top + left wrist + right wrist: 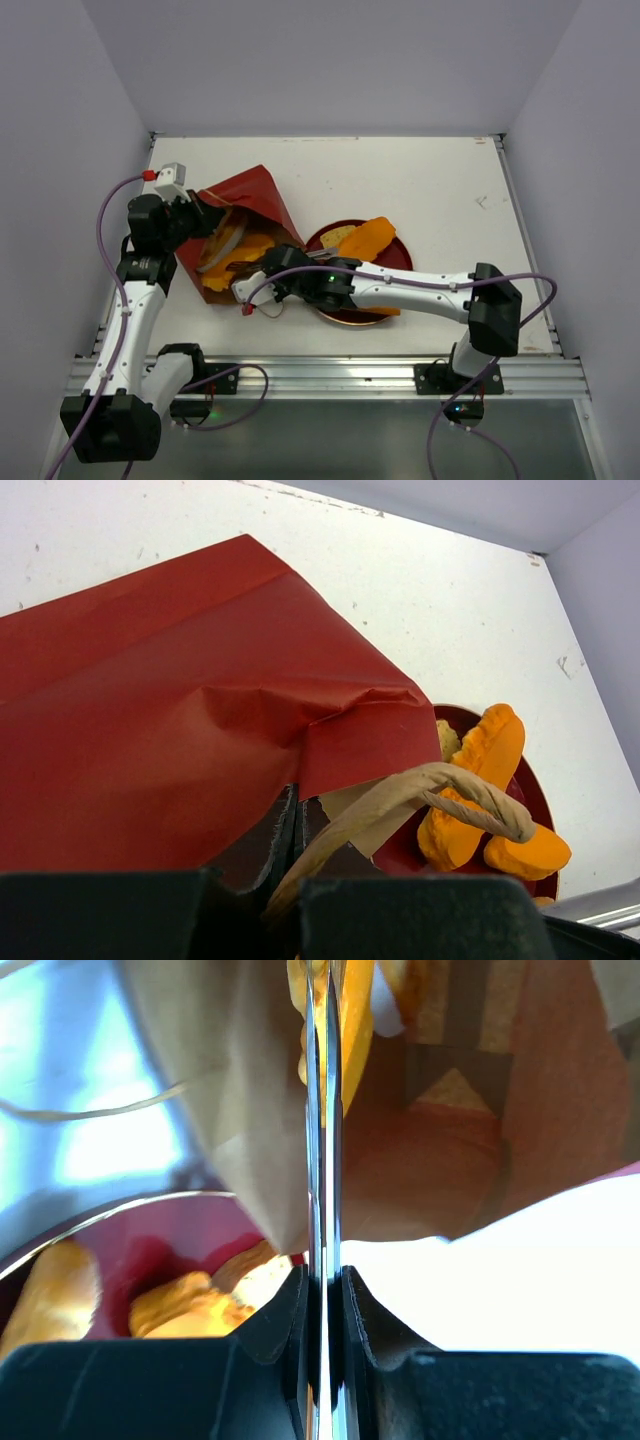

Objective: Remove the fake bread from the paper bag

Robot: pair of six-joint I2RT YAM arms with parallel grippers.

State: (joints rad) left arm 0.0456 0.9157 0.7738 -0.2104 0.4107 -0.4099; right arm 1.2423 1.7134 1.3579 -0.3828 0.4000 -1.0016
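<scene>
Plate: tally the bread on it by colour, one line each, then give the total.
Orange loaves: 3
Pale slice: 1
Total on the plate: 4

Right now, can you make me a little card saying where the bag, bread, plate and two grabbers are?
paper bag: lying on its side, mouth open
orange pieces: showing inside the bag's mouth
plate: red, beside the bag, orange loaves on it
left gripper: shut on the bag's edge
right gripper: shut, at the bag's mouth
</scene>
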